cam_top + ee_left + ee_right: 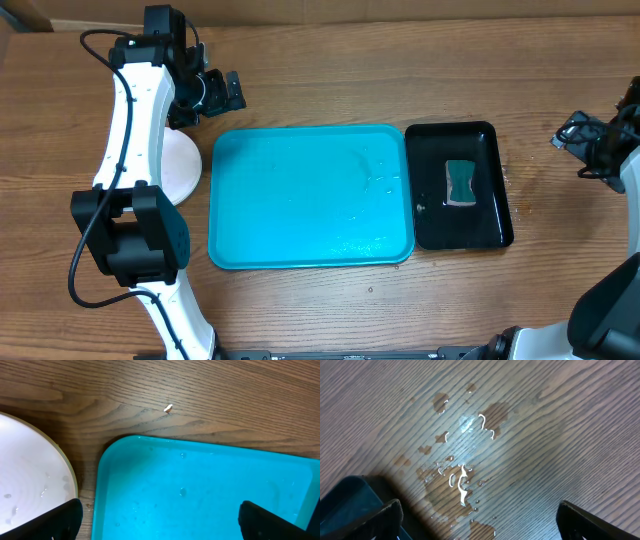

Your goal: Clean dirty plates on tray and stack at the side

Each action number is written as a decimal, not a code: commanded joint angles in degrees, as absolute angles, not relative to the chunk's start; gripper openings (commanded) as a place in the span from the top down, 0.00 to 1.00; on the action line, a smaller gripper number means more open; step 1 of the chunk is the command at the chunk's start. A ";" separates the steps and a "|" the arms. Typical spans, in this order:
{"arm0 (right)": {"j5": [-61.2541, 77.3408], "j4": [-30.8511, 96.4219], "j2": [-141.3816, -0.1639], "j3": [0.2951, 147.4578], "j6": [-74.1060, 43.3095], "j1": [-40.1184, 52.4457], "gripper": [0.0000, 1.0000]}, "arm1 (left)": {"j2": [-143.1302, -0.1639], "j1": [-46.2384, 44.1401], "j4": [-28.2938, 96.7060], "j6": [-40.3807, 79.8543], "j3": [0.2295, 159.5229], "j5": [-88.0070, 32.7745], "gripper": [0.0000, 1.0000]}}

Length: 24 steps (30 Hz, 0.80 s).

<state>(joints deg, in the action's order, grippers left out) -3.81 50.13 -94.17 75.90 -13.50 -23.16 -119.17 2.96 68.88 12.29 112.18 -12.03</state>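
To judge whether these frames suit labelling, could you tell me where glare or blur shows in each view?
Overhead: sharp and evenly lit, with small glints on the wet turquoise tray and a sheen on the black tray. Left wrist: the white plate reads very bright, with little detail. Right wrist: hard white glare on the water puddle.

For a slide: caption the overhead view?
Empty turquoise tray, white plate beside it under the left arm, sponge in the black tray.
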 commanded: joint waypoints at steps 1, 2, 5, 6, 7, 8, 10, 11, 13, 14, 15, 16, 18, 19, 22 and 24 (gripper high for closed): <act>-3.75 49.84 -89.03 76.03 -13.69 -19.77 0.00 | -118.24 2.22 68.97 12.91 113.21 -13.13 0.00; -3.75 49.84 -86.83 76.03 -13.69 -18.26 0.00 | -118.24 2.22 68.95 12.91 113.21 -13.13 0.00; -3.75 49.80 -79.18 76.03 -13.69 -13.39 0.00 | -118.24 2.22 68.97 12.88 113.21 -13.13 0.00; -3.75 49.82 -76.55 76.03 -13.69 -11.64 0.00 | -118.24 2.22 68.97 12.91 113.21 -13.13 0.00; -3.75 49.82 -73.32 76.03 -13.69 -9.39 0.00 | -118.24 2.22 68.95 12.91 113.21 -13.13 0.00; -3.75 49.82 -71.02 76.03 -13.69 -7.70 0.00 | -118.24 2.22 68.95 12.91 113.21 -13.13 0.00; -3.75 49.84 -63.86 76.03 -13.69 -2.22 0.00 | -118.24 2.22 68.97 12.91 113.21 -13.13 0.00; -3.75 49.82 -61.06 76.03 -13.69 0.08 0.00 | -118.24 2.22 68.95 12.91 113.21 -13.13 0.00; -4.21 49.95 -55.11 76.01 -13.13 5.02 0.00 | -118.24 2.22 68.95 12.91 113.21 -13.13 0.00; -5.34 50.24 -52.49 76.03 -12.45 6.87 0.00 | -118.24 2.22 68.95 12.88 113.21 -13.13 0.00; -5.78 50.43 -49.78 76.01 -11.86 8.36 0.00 | -118.24 2.22 68.95 12.88 113.21 -13.13 0.00; -5.74 50.50 -46.83 75.99 -11.94 9.69 0.00 | -118.24 2.22 68.97 12.91 113.21 -13.10 0.00; -7.55 50.43 -41.63 75.99 -11.94 11.20 0.00 | -118.24 2.22 68.95 12.91 113.21 -13.13 0.00; -7.66 50.35 -38.70 75.88 -11.97 11.70 0.00 | -118.24 2.22 68.95 12.88 113.21 -13.13 0.00; -6.79 49.76 -30.92 74.26 -11.97 12.03 0.00 | -118.24 2.22 68.95 12.91 113.21 -13.13 0.00; -6.83 49.56 -26.06 71.72 -11.92 11.77 0.00 | -118.24 2.22 68.95 12.88 113.21 -13.13 0.00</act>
<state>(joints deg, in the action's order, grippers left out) -5.74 49.63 -31.48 74.78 -12.38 11.57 -119.17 2.96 69.01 12.29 112.18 -12.05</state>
